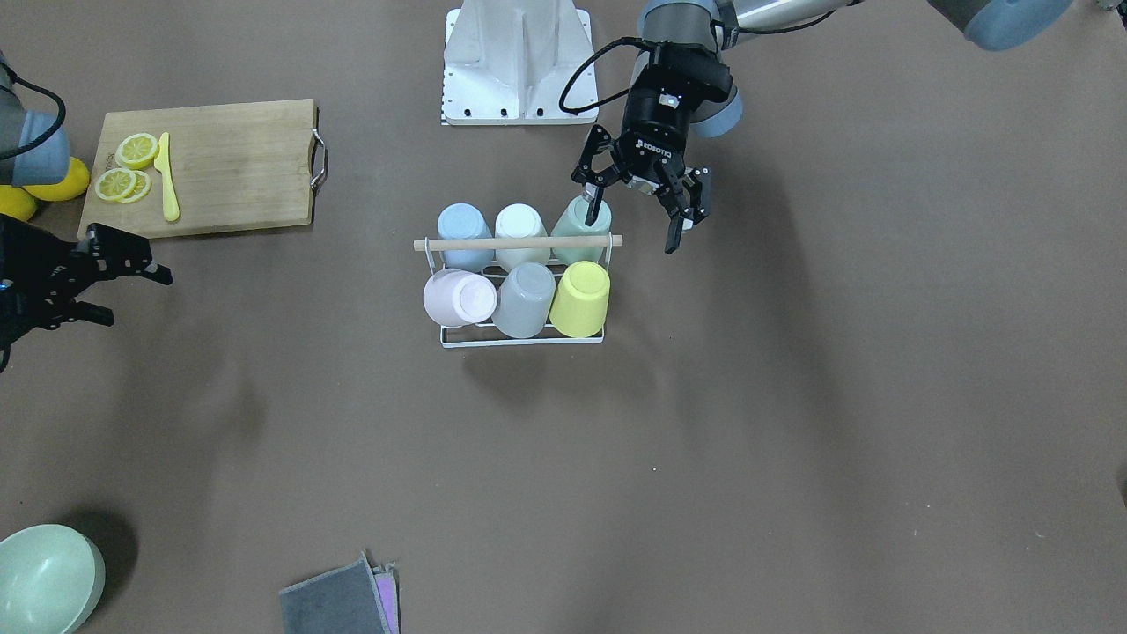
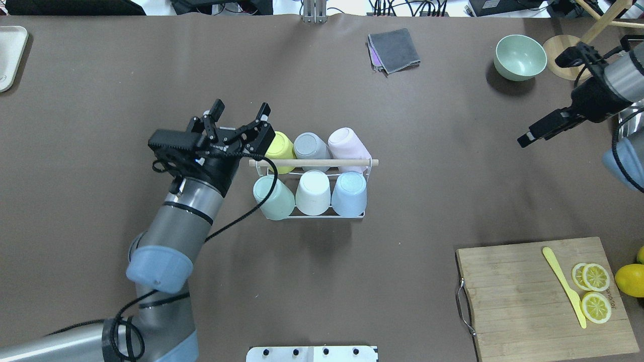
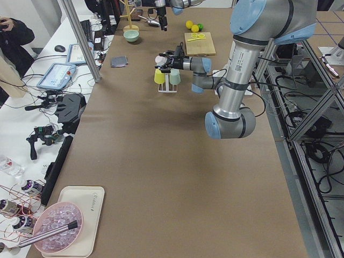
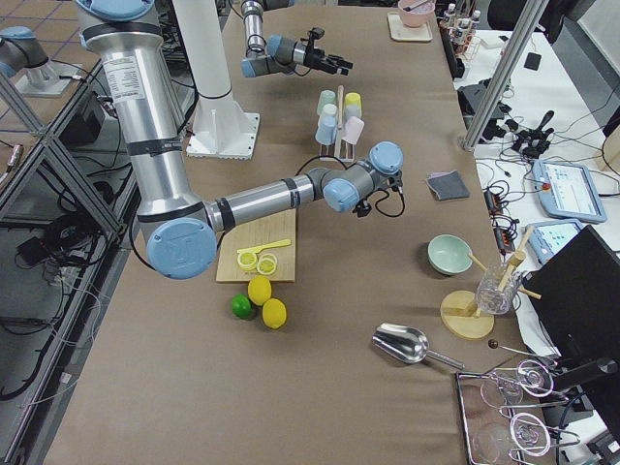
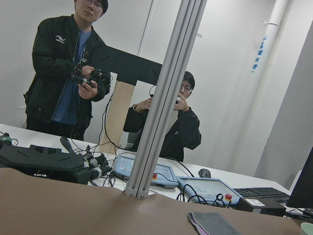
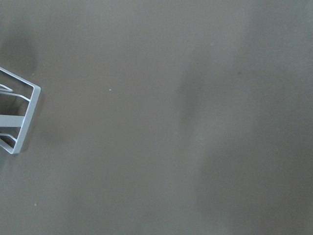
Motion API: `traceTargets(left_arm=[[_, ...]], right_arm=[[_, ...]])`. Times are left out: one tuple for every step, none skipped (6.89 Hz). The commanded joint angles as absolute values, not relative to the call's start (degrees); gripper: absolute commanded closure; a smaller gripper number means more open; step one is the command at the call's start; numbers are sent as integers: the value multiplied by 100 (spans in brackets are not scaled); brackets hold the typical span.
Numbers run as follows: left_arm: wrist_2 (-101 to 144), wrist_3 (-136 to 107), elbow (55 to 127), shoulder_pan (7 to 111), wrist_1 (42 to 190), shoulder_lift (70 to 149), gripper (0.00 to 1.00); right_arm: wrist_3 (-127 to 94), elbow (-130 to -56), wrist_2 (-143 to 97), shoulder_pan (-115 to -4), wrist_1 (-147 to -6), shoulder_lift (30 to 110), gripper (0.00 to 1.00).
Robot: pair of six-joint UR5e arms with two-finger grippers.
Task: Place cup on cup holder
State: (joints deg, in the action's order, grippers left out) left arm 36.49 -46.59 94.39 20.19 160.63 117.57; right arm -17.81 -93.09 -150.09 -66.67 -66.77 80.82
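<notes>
The cup holder [image 1: 521, 335], a white wire rack with a wooden rod [image 1: 518, 242] across its top, stands mid-table and also shows in the overhead view [image 2: 370, 173]. Six upturned cups sit on it: blue [image 1: 464, 233], white [image 1: 521, 231], green [image 1: 577, 231], pink [image 1: 460, 298], grey [image 1: 525, 299] and yellow [image 1: 581, 299]. My left gripper [image 1: 636, 222] is open and empty. It hovers at the rack's end by the green and yellow cups [image 2: 279, 146] and shows there in the overhead view [image 2: 241, 108]. My right gripper [image 1: 136, 298] is open and empty, far off near the cutting board.
A wooden cutting board [image 2: 523, 301] holds lemon slices [image 2: 595, 276] and a yellow knife [image 2: 563, 286]; a lemon [image 2: 629, 279] lies beside it. A green bowl [image 2: 519, 57] and a grey cloth [image 2: 395, 48] lie at the far side. A white tray [image 2: 10, 55] sits far left.
</notes>
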Motion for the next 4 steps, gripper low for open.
traceTargets(left_arm=[[5467,-4692,9414,3316,15446,11707,2],[6145,-4946,9300,3853,15042,11620,2],[6657,-5009,9255,4180,14777,11297,2],[7036,-5010,9168,4436,14444,11050,2]], right_arm=[[-1153,-9281,-14785,-7258,-6407,8785,1],[-1230,-9273,-14418,-7521,-6477,9085,3],[-1248,-9264,-14127,-7871,-7008,9262,3],[-1248,-9281,-14046,-8258,-7979,9281,3]])
